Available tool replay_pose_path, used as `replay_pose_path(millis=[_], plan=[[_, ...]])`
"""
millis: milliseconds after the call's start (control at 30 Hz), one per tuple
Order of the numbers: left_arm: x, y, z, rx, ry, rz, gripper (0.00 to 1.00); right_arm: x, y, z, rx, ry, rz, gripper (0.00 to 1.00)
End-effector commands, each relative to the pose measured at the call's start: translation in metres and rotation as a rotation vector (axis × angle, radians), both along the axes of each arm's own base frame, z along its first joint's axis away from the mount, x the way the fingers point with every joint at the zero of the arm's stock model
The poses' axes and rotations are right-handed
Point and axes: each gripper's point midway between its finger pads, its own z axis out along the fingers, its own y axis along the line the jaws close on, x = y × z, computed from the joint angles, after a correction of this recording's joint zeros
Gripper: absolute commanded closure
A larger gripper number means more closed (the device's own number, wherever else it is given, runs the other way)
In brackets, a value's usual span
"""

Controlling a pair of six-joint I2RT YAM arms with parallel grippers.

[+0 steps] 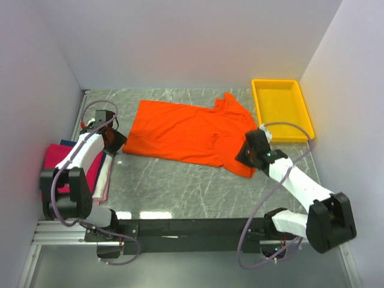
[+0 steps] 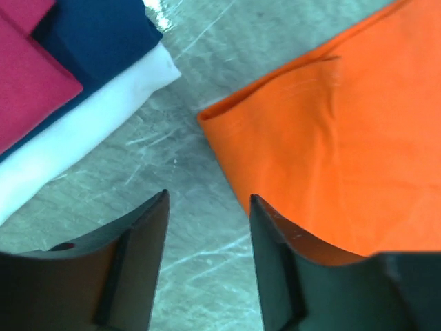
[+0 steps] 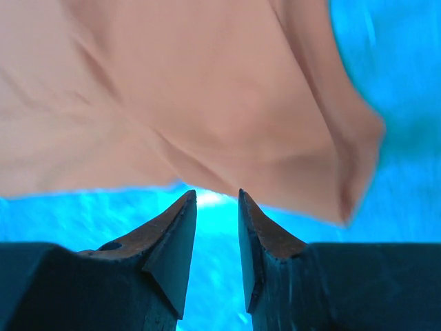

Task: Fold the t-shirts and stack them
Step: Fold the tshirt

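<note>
The bright orange t-shirt [image 1: 192,132] lies spread flat across the middle of the table, sleeve end toward the right. My left gripper [image 1: 117,143] hovers just off its near left corner [image 2: 331,138]. Its jaws [image 2: 209,196] are open with only bare table between them. My right gripper [image 1: 247,157] sits at the shirt's near right corner. It is open too [image 3: 217,196], the cloth [image 3: 207,89] just beyond its tips, nothing held. A folded stack [image 1: 60,159] rests at the left edge: magenta [image 2: 27,76] on dark blue [image 2: 96,34] on white [image 2: 89,124].
A yellow plastic tray [image 1: 282,108] stands at the back right, close to the shirt's sleeve. White walls close in the grey marbled table [image 1: 180,186] on three sides. The arm bases and a black rail run along the near edge.
</note>
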Motion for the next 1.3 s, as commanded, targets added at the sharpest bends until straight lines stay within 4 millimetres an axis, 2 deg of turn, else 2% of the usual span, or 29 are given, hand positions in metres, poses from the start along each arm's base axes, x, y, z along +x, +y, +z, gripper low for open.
replay_pose_path(millis=[0,33,300,500,533,633,700,800,867,900,1267], plan=[[0.008,0.001,-0.019,0.004,0.028,0.016,0.47,-0.028,0.005,-0.017,0.097,0.046,-0.039,0.62],[0.01,0.0,-0.022,0.003,0.034,0.018,0.47,-0.035,0.001,-0.025,0.089,0.057,-0.051,0.62],[0.041,-0.012,-0.042,-0.067,0.008,0.009,0.46,-0.044,-0.021,-0.031,0.08,0.023,-0.139,0.56],[0.043,-0.007,-0.053,-0.05,0.047,0.059,0.48,-0.045,-0.032,-0.039,0.082,0.022,-0.19,0.52],[0.042,-0.007,-0.054,-0.05,0.05,0.064,0.54,-0.046,-0.033,-0.04,0.083,0.026,-0.197,0.52],[0.042,-0.004,-0.058,-0.041,0.065,0.084,0.62,-0.048,-0.036,-0.043,0.084,0.027,-0.215,0.47],[0.043,-0.003,-0.06,-0.036,0.07,0.085,0.65,-0.046,-0.038,-0.044,0.084,0.019,-0.232,0.45],[0.046,-0.001,-0.064,-0.025,0.08,0.092,0.77,-0.045,-0.04,-0.048,0.084,0.019,-0.251,0.43],[0.046,0.001,-0.066,-0.014,0.091,0.095,0.95,-0.045,-0.041,-0.05,0.084,0.024,-0.262,0.43],[0.047,0.003,-0.067,-0.008,0.097,0.098,0.99,-0.046,-0.042,-0.052,0.086,0.023,-0.268,0.43],[0.049,0.005,-0.068,0.008,0.113,0.092,0.99,-0.052,-0.046,-0.067,0.092,0.033,-0.314,0.43]])
